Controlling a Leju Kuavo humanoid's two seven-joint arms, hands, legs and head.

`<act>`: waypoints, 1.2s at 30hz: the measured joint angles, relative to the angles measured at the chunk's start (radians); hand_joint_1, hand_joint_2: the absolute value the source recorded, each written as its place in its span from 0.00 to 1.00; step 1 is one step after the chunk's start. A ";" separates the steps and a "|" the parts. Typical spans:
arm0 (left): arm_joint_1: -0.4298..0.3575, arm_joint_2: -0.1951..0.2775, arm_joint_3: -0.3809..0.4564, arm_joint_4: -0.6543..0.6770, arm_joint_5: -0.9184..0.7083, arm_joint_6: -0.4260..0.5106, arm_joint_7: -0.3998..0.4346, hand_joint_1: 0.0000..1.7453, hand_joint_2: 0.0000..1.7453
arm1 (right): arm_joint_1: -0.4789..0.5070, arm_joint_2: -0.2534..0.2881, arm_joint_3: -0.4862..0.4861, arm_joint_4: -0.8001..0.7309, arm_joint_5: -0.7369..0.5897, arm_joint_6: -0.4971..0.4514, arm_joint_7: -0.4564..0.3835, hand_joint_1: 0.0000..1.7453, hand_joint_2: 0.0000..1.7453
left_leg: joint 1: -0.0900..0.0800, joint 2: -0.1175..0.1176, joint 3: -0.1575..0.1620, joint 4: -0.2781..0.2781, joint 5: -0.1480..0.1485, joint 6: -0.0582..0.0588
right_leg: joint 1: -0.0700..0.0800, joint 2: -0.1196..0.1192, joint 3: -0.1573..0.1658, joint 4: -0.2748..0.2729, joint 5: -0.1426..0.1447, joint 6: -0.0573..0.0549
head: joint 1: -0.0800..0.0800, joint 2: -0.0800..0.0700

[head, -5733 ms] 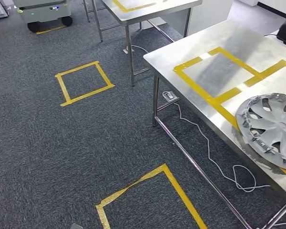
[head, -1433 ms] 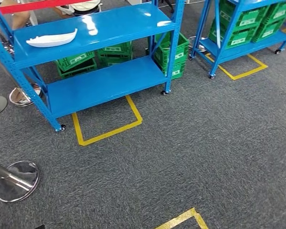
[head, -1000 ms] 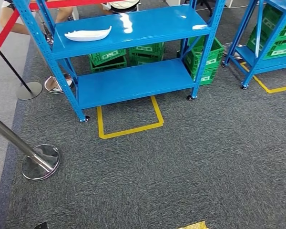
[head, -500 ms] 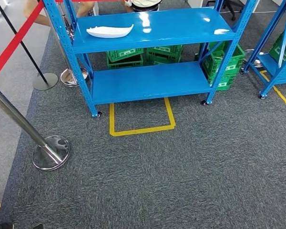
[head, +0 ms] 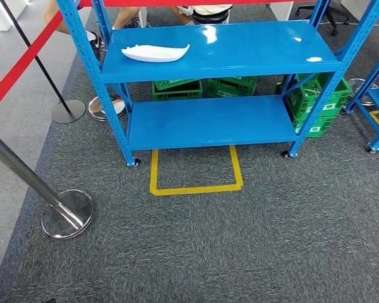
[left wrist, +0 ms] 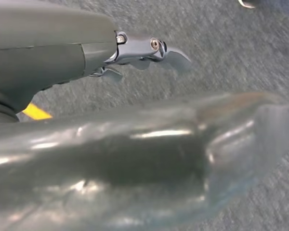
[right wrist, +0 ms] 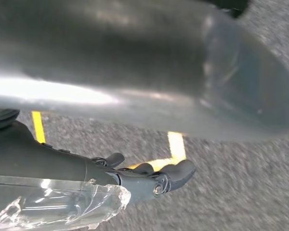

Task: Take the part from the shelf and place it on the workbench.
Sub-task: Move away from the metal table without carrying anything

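While the part [head: 155, 52] lies shelved, both hands [left wrist: 143, 50] [right wrist: 150, 180] hang empty, fingers extended.

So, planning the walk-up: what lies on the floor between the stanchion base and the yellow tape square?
In the head view, just bare grey carpet between the chrome stanchion base and the yellow tape square under the blue shelf.

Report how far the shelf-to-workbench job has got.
Done: the robot faces the blue shelf, with the yellow floor square in front of it. In hand: nothing. The left hand and right hand hang over the carpet, fingers extended and holding nothing. Left: the white part lies untouched on the top shelf, so stepping closer, grasping it, carrying it and placing it on the workbench all remain.
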 joint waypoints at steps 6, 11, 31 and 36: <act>0.000 -0.001 0.000 0.000 -0.001 0.000 -0.002 0.00 0.00 | -0.002 0.004 -0.008 -0.014 0.001 0.006 0.000 0.00 0.00 | -0.001 0.016 -0.277 0.288 -0.019 -0.020 | -0.008 0.008 0.174 -0.103 -0.072 -0.020 | -0.010 0.000; 0.019 0.000 0.000 0.000 0.000 0.002 0.002 0.00 0.00 | 0.002 0.006 -0.019 -0.016 0.011 0.008 0.000 0.00 0.00 | -0.013 0.026 -0.385 0.091 0.131 0.003 | -0.006 0.017 0.348 -0.175 -0.160 -0.011 | -0.015 0.000; -0.009 -0.006 0.000 0.000 0.010 0.011 0.001 0.00 0.00 | -0.021 0.011 -0.041 -0.024 0.026 0.010 -0.006 0.00 0.00 | 0.007 0.003 -0.093 0.020 0.072 -0.013 | -0.036 -0.018 0.145 -0.031 -0.088 0.024 | 0.011 0.000; -0.008 -0.007 0.000 0.000 0.012 0.015 0.002 0.00 0.00 | -0.023 0.011 -0.042 -0.026 0.034 0.004 -0.009 0.00 0.00 | 0.004 0.017 -0.296 0.268 0.019 -0.022 | -0.030 -0.032 0.219 -0.091 -0.117 0.004 | -0.009 0.000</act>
